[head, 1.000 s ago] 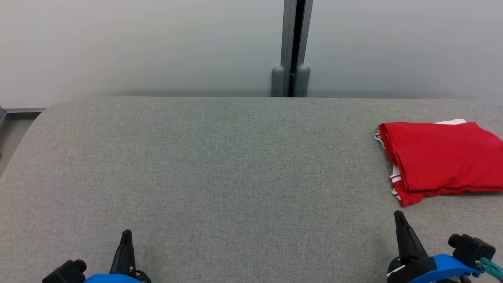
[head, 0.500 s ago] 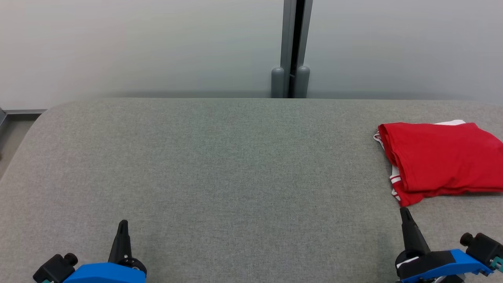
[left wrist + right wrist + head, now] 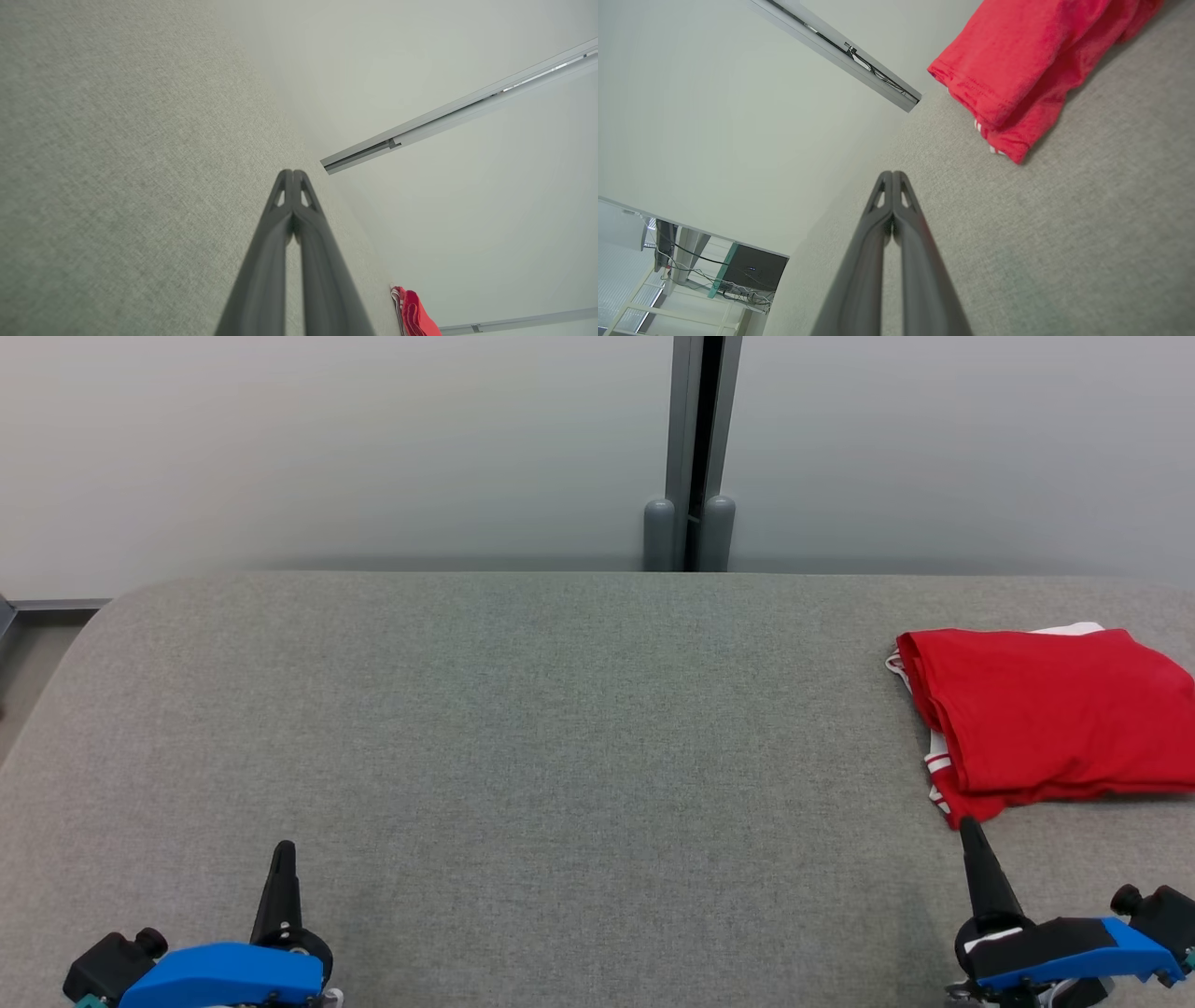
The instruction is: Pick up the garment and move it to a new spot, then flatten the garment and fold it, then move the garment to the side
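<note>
Lying folded at three o'clock on the grey table (image 3: 560,728), the red garment (image 3: 1046,709) shows white-striped trim. Left wrist view: left gripper (image 3: 293,175) pinched closed, empty. Right wrist view: right gripper (image 3: 892,175) likewise, garment at one o'clock.

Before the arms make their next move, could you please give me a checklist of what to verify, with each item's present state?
1. Garment folded: ok, a red folded stack with white trim at its left edge.
2. Garment set aside: ok, it lies at the right side of the table.
3. Left gripper empty: ok, shut on nothing, above bare table.
4. Right gripper free of cloth: ok, shut; the right wrist view shows it apart from the garment's near corner.
5. Garment's right edge fully on the table: cannot tell, the head view cuts it off.
</note>
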